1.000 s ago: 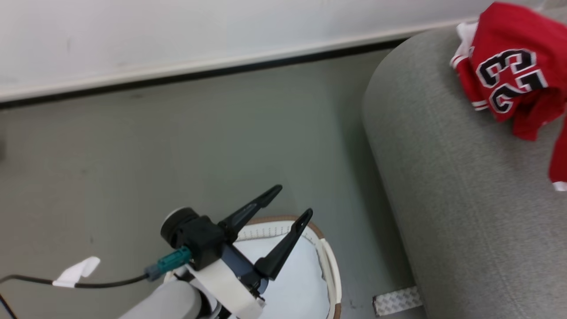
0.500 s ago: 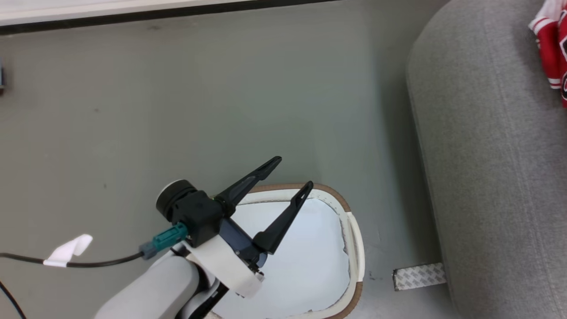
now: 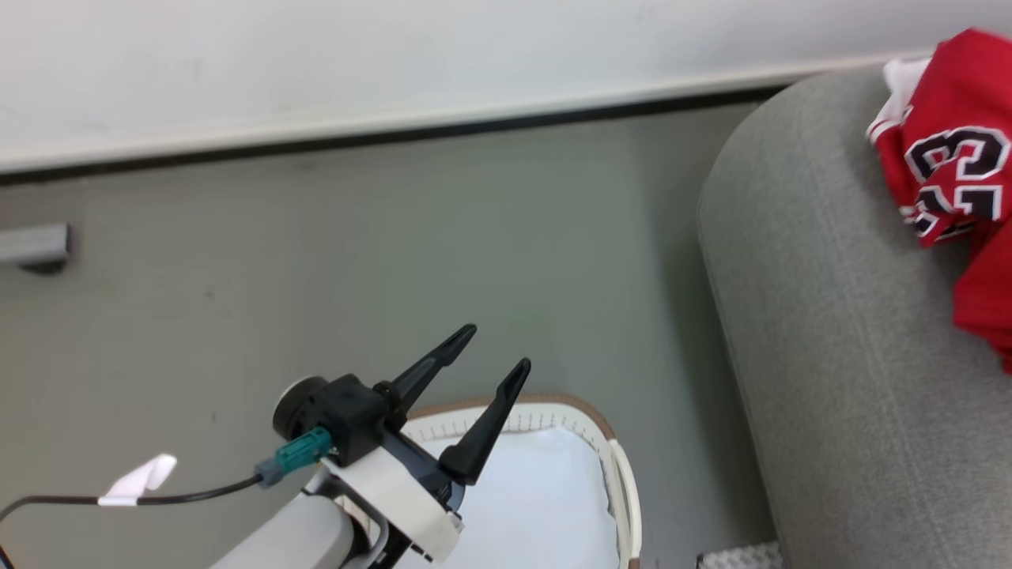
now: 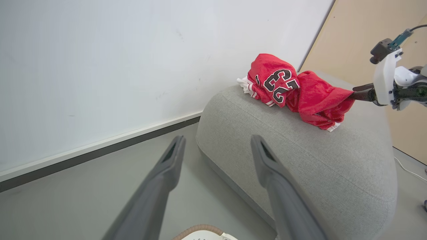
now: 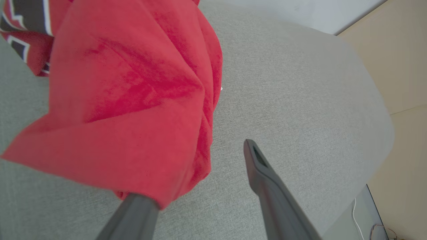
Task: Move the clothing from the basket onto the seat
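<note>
Seat (image 3: pixel 830 379), right of frame: red clothing (image 3: pixel 949 95) heaped at upper right. Floor (image 3: pixel 395 261): basket (image 3: pixel 624 490) at bottom centre.

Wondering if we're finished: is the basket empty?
Seemingly empty: the basket shows a bare white inside, partly hidden by the left gripper; the clothing lies on the seat.

This looks like a bare test room, not a lived-in home. There is a plain white wall (image 4: pixel 100 66) and a smooth grey floor (image 3: pixel 316 276) edged by a dark skirting strip (image 4: pixel 100 152). Patterned tape (image 3: pixel 739 557) is stuck down, a beige partition panel (image 4: pixel 360 33) stands nearby, and a loose white cable (image 4: pixel 404 169) trails by one grey seat (image 4: pixel 300 156).
</note>
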You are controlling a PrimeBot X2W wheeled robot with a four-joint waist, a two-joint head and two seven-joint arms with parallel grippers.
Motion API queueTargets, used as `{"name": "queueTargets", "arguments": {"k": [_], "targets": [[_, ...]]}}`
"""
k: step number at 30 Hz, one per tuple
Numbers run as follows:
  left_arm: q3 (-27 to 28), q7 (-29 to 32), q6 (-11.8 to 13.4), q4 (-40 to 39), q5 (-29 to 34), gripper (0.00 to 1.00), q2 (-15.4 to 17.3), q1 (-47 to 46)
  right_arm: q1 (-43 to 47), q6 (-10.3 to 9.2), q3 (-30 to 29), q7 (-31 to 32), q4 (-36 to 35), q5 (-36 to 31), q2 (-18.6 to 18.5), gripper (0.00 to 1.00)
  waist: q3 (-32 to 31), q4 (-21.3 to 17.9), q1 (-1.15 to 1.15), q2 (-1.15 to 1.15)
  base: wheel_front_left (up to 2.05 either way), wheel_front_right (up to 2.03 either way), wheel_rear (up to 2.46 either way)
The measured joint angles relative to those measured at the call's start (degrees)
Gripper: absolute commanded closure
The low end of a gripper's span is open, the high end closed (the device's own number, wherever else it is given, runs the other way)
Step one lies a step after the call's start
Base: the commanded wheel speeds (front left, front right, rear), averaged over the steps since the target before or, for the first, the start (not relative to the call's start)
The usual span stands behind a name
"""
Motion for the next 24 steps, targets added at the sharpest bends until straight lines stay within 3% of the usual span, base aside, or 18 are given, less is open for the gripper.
{"name": "queueTargets", "arguments": {"k": [5, 13, 19, 24], "targets": [[1.88, -0.24, 1.52, 0.58, -1.87, 0.00, -0.32, 3.48, 4.77, 0.00, 3.69, 3.44, -10.31, 5.99, -3.27, 0.00, -5.58, 0.02, -0.01, 0.00, 0.00, 0.00, 0.00], [9.57, -0.35, 4.61, -0.32, -3.49, 0.00, 0.49, 8.56, 13.21, -0.01, 6.76, 4.91, -27.40, 15.29, -5.00, 0.00, -12.97, 1.81, -0.02, 0.00, 0.00, 0.00, 0.00], [15.97, -0.35, 6.15, -2.32, -4.33, 0.00, 1.19, 12.68, 16.97, 0.01, 10.26, 1.59, -35.40, 22.61, -0.57, 0.00, -16.33, 5.84, -0.02, 0.00, 0.00, 0.00, 0.00], [20.84, -0.35, 7.57, -3.93, -4.49, 0.00, 2.41, 17.01, 18.29, 0.01, 13.37, -4.36, -39.18, 24.26, 2.87, 0.00, -18.69, 9.40, -0.02, 0.00, 0.00, 0.00, 0.00]]}}
